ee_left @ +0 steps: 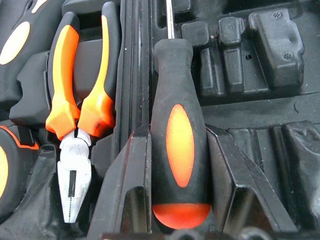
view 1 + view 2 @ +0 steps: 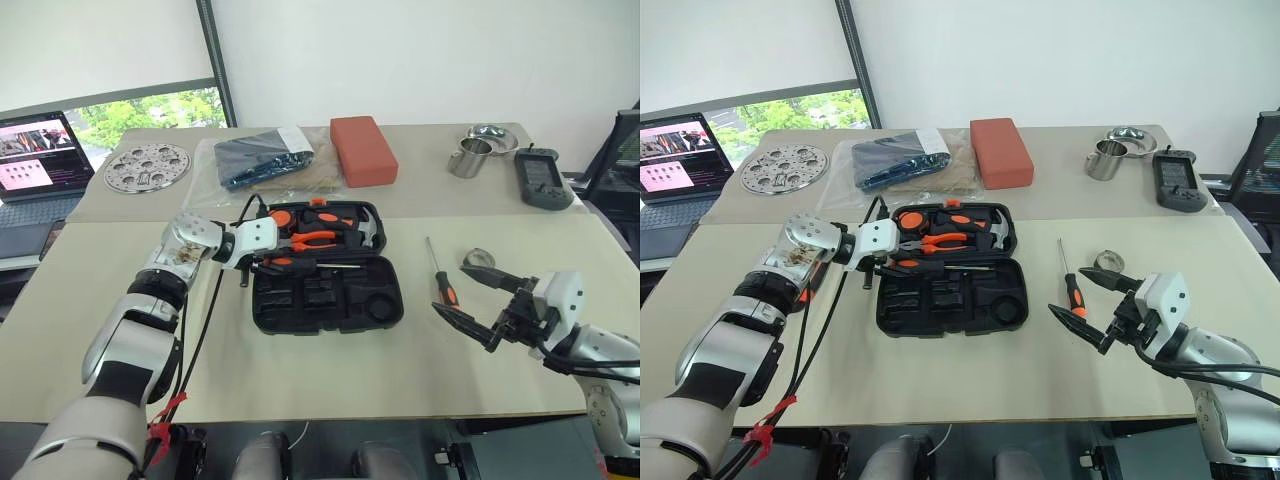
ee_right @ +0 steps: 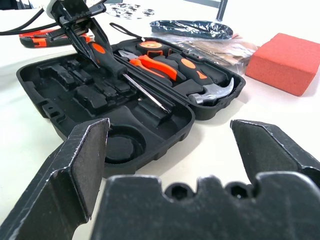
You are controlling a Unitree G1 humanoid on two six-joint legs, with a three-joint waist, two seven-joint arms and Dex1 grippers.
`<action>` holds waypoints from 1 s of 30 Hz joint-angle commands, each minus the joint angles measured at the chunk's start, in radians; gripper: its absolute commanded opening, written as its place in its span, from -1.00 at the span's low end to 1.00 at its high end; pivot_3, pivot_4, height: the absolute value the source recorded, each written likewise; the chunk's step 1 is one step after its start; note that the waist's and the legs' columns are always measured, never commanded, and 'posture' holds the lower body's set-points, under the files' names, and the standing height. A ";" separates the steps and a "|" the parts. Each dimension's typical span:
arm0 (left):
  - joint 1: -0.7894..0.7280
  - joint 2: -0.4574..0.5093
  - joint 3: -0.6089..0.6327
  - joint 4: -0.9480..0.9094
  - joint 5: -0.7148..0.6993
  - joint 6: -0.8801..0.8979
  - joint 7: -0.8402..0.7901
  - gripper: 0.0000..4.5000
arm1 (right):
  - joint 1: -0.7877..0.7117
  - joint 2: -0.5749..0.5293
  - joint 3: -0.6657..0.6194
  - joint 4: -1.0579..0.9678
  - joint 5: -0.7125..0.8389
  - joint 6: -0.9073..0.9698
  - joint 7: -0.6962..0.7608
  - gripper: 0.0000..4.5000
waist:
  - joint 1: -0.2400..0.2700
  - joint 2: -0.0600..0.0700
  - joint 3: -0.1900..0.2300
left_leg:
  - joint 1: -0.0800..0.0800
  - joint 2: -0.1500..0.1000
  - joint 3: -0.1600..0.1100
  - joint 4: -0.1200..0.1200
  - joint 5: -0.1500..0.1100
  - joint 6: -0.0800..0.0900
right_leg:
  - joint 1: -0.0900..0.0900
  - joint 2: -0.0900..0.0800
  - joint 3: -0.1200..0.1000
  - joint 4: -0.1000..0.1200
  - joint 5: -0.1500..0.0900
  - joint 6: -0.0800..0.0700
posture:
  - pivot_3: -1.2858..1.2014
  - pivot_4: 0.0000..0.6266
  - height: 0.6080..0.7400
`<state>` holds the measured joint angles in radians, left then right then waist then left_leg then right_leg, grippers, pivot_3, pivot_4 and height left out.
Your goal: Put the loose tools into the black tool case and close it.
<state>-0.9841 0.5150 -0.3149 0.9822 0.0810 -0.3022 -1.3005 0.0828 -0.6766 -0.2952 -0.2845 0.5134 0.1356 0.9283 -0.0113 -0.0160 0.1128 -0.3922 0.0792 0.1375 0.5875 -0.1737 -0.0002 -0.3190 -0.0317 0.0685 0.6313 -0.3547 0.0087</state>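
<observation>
Gripping a screwdriver (image 1: 179, 145) over the black tool case (image 2: 330, 300), left end effector (image 2: 262, 262) (right end effector (image 2: 478, 305) gapes empty).

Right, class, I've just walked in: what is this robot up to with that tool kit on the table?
It is packing a black tool case, which lies open on the table. The left tool grips a screwdriver by its handle over the case. The right tool waits open and empty beside it. Another screwdriver and a small tape roll lie loose on the table, so the case isn't ready to close.
</observation>
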 commanded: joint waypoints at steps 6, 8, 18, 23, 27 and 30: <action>-0.010 0.025 0.000 -0.004 0.034 0.038 -0.057 0.34 | -0.012 -0.009 -0.016 -0.035 0.007 -0.010 -0.005 1.00 | 0.000 0.000 0.000 | 0.000 0.002 0.000 0.001 0.000 0.000 | 0.000 0.002 0.000 0.001 0.000 0.000 | 0.03 -0.52 1.00; -0.010 0.028 0.001 -0.005 0.044 0.035 -0.051 0.63 | -0.012 -0.008 -0.015 -0.033 0.007 -0.011 -0.004 1.00 | 0.000 0.000 0.000 | 0.000 0.002 0.000 0.001 0.000 0.000 | 0.000 0.002 0.000 0.001 0.000 0.000 | 0.03 -0.52 1.00; -0.060 -0.022 0.102 -0.057 -0.040 -0.003 0.036 0.98 | -0.017 -0.006 -0.006 -0.034 0.004 -0.011 -0.007 1.00 | 0.002 0.002 -0.001 | 0.000 0.003 0.000 0.002 -0.001 0.001 | 0.000 0.002 0.000 0.003 0.000 0.000 | 0.03 -0.52 1.00; -0.032 -0.076 0.130 -0.095 -0.077 0.037 0.033 0.44 | -0.021 -0.004 0.000 -0.032 0.002 -0.013 -0.007 1.00 | 0.006 0.002 -0.001 | -0.003 0.002 0.000 0.004 -0.001 0.001 | 0.000 0.003 0.000 0.002 0.000 0.000 | 0.03 -0.52 1.00; -0.010 -0.151 0.171 -0.074 -0.127 0.089 0.074 -0.27 | -0.023 -0.002 0.001 -0.031 0.000 -0.015 -0.009 1.00 | 0.003 0.002 -0.001 | -0.003 0.003 -0.001 0.004 0.000 -0.001 | -0.001 0.004 0.001 0.002 0.000 0.000 | 0.03 -0.52 1.00; -0.003 -0.197 0.205 -0.048 -0.165 0.126 0.072 -0.68 | -0.021 0.000 0.001 -0.035 -0.001 -0.015 -0.012 1.00 | 0.002 0.002 -0.001 | -0.003 0.003 -0.001 0.004 0.000 -0.001 | -0.001 0.004 0.001 0.002 0.000 0.000 | 0.03 -0.52 1.00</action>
<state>-0.9791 0.3239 -0.1480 0.9275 -0.0440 -0.1963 -1.2334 0.0710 -0.6766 -0.2842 -0.2893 0.5115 0.1357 0.9202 -0.0089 -0.0137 0.1117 -0.3950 0.0820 0.1365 0.5913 -0.1733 -0.0008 -0.3196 -0.0273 0.0692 0.6329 -0.3545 0.0085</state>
